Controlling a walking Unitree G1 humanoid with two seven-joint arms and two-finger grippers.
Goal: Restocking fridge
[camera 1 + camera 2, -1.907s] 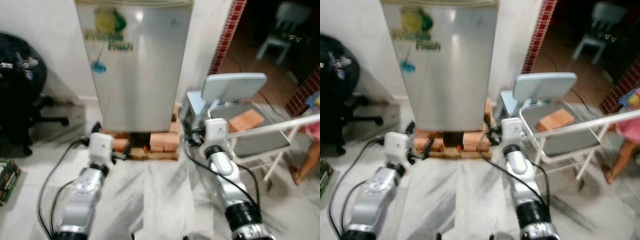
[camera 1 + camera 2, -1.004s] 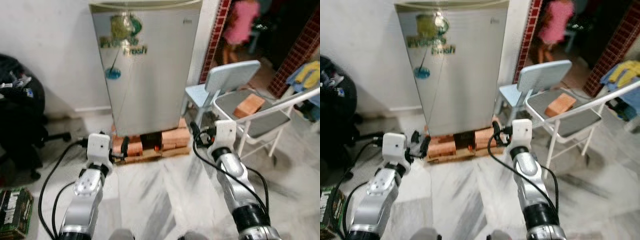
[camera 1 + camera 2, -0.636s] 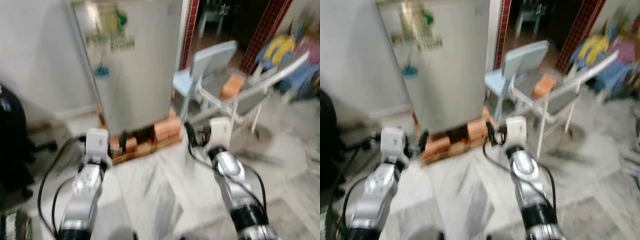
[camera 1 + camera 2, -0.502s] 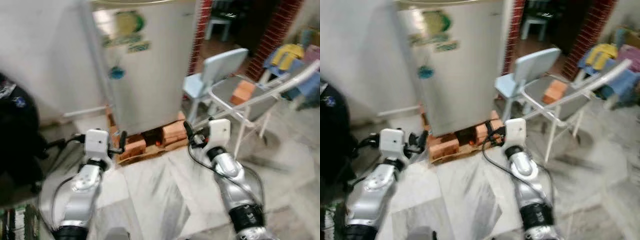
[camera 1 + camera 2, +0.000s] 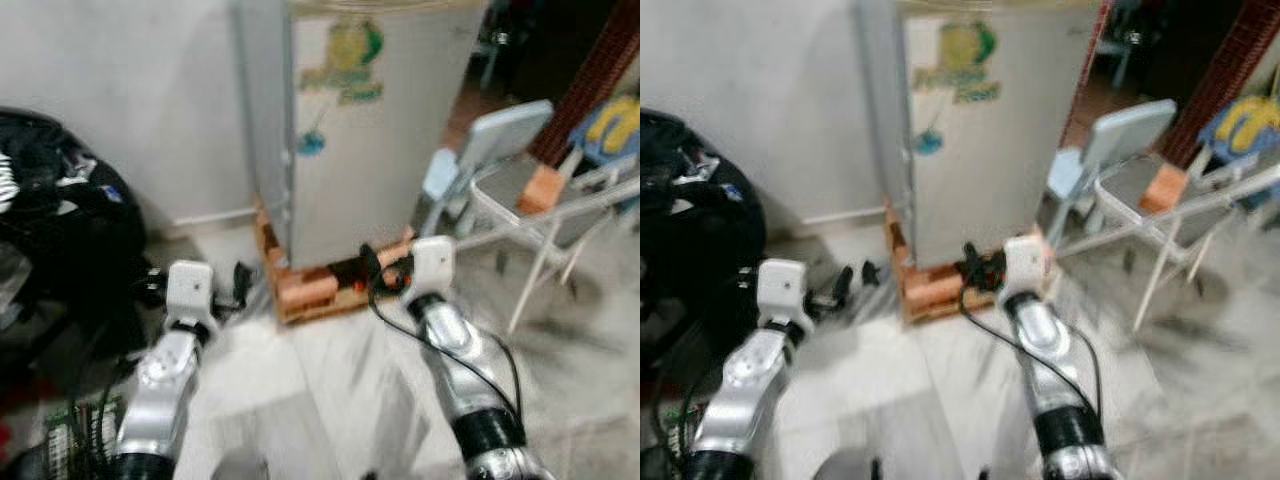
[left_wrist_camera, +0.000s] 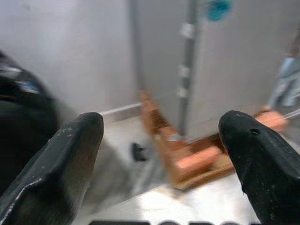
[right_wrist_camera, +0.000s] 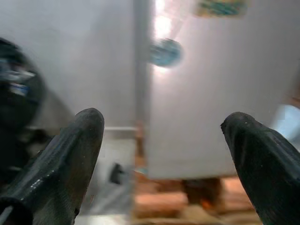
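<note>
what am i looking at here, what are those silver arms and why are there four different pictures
It is a walking humanoid robot about to restock a fridge. Two pictures come from the two eyes of the camera on its head, looking down past its silver arms. The other two come from cameras on its wrists, looking out between each gripper's black fingers. The left gripper and right gripper are both open and hold nothing. Ahead stands a grey fridge, door shut, raised on bricks. To the right is a folding chair with a brick on its seat; to the left, a black office chair.
</note>
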